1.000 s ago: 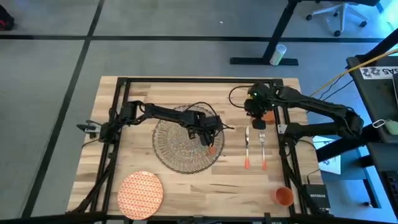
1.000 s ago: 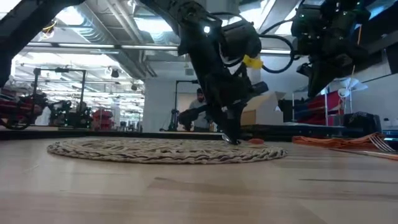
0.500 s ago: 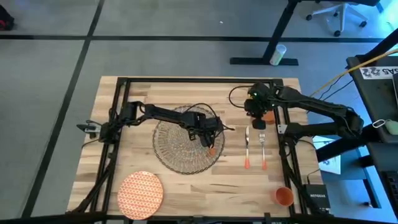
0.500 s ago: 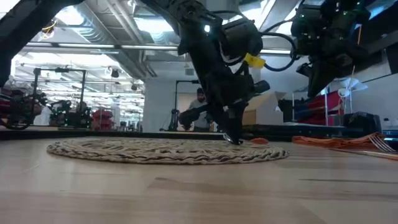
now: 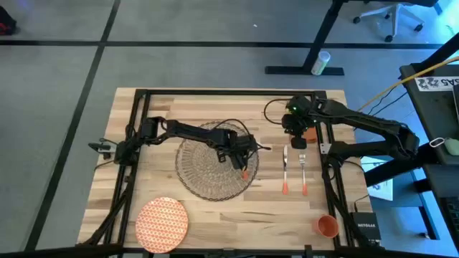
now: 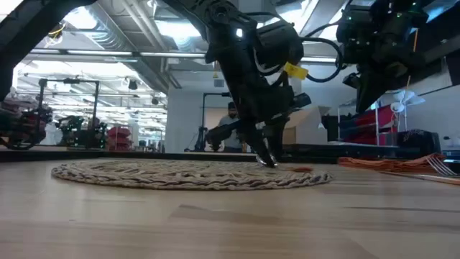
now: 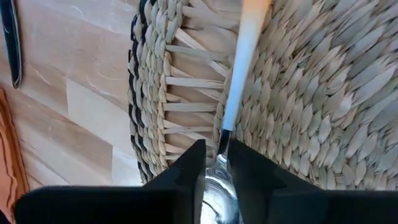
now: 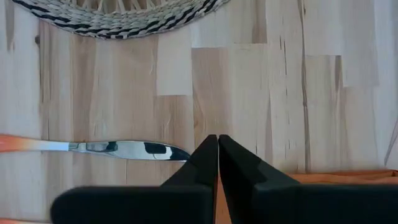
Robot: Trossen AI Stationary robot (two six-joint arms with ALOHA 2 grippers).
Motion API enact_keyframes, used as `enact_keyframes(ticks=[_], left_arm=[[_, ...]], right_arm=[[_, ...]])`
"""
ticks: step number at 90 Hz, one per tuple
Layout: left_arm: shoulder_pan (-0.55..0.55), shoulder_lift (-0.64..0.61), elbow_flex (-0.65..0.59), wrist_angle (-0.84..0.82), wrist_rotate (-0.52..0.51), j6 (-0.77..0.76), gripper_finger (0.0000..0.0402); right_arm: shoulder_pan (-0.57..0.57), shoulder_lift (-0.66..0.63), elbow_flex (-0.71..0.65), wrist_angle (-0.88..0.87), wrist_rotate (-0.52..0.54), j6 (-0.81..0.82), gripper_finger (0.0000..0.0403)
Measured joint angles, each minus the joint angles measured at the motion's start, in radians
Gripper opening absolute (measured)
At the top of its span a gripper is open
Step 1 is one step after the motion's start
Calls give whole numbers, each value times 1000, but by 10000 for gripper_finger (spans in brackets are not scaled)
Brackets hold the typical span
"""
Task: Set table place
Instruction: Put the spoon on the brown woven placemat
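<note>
Between left pincer (image 7: 216, 167) fingers, spoon (image 7: 233, 106), over placemat (image 7: 311, 93)

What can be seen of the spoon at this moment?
The spoon has a shiny metal bowl and a handle fading from white to orange. It lies across the edge of the round woven placemat, and the left gripper's fingers stand apart on either side of the bowl.

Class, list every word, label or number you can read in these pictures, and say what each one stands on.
"NETGEAR": on the black box at the high view's lower right.
White sign at the high view's upper right: printed letters, too blurred to read.
Yellow tag in the low view: no text legible.
Nothing else can be read.
</note>
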Motion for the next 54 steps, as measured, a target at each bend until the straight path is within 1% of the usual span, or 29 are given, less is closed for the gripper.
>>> enact_keyframes(ticks=[15, 54], left_arm=[[-11, -1, 0, 2, -19, 1, 76], [-39, -1, -1, 12, -90, -16, 77]], right_arm=[[0, 0, 0, 0, 0, 0, 1], [0, 0, 0, 0, 0, -1, 1]])
